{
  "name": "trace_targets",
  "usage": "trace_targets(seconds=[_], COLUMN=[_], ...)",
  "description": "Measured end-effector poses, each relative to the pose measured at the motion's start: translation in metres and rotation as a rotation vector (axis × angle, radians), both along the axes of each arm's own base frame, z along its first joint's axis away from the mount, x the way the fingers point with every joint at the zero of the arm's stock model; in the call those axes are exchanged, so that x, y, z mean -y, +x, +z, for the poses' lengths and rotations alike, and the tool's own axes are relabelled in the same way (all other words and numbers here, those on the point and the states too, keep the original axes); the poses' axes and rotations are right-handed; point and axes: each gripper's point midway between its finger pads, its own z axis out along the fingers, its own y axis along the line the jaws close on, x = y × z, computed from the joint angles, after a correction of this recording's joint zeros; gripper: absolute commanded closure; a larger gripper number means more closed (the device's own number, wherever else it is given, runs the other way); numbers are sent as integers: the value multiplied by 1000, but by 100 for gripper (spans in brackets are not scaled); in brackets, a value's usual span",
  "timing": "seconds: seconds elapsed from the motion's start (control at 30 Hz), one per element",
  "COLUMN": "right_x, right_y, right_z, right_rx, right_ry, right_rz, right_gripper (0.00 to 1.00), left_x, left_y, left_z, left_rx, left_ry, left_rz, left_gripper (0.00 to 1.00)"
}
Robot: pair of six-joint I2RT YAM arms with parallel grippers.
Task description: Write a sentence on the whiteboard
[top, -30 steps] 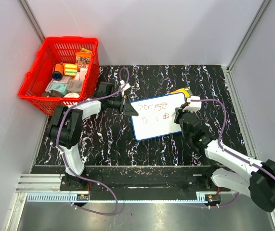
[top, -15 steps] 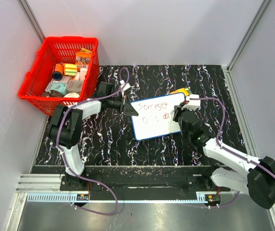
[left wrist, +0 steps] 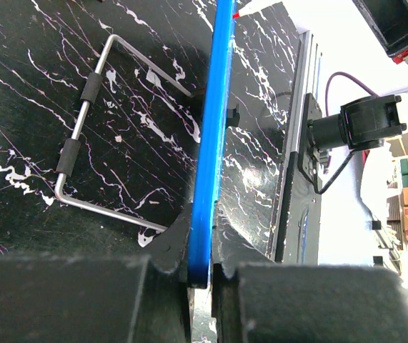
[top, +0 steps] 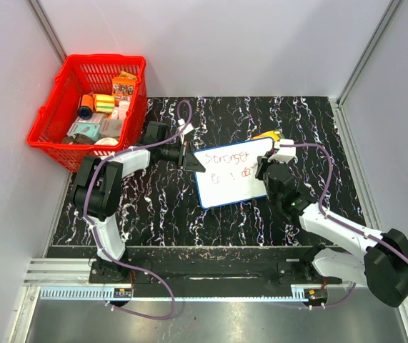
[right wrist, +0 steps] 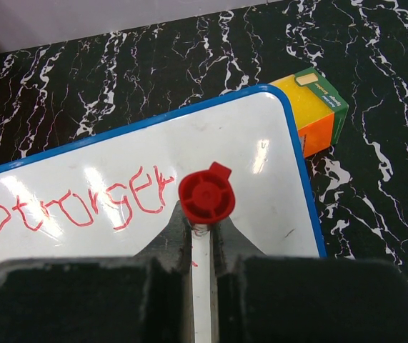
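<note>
The whiteboard (top: 234,172) with a blue frame lies tilted mid-table. Its red sentence (top: 225,156) reads "Stronger" on the top line, with a few marks on a second line below. My left gripper (top: 189,158) is shut on the board's left edge; the left wrist view shows the blue frame (left wrist: 207,164) clamped between the fingers. My right gripper (top: 268,171) is at the board's right edge, shut on a white marker with a red cap (right wrist: 206,198). The marker stands over the board (right wrist: 153,193), right of "Stronger" (right wrist: 75,207).
A red basket (top: 61,136) with several small packages sits at the back left. A small orange and yellow box (top: 269,136) lies just behind the board's right corner and shows in the right wrist view (right wrist: 319,107). A wire stand (left wrist: 82,143) lies under the board.
My right gripper has shifted slightly left and back over the board's right side, and the second-line marks have grown. The left gripper and the board have not moved.
</note>
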Motion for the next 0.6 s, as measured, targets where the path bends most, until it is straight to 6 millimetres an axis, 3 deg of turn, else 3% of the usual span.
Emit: trace_targets(seconds=[0.6], right_x=[8], right_y=[-14], right_z=[-12], right_rx=[-50], right_ry=[-13], right_rz=[7], right_gripper=[100], left_x=[1], left_y=[0], left_z=[0], left_rx=[2], left_ry=[0], left_rz=[-2], left_gripper=[100])
